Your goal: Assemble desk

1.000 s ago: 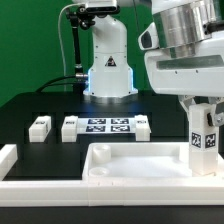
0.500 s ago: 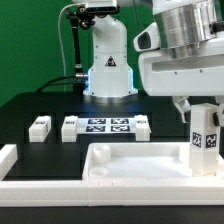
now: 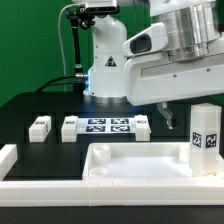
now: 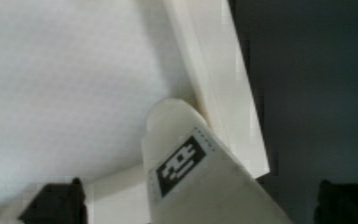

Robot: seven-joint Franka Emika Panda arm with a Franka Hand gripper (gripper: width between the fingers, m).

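Exterior view: one leg [image 3: 205, 135] stands upright in a corner of the desk top [image 3: 130, 150], lower right of frame. The hand [image 4: 204, 203] gapes wide, gripping nothing. If the leg is unseated, a brushing finger could topple it.

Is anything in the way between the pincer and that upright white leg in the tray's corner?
Nothing visible does. The open pincer straddles the leg's top, with only air between them.
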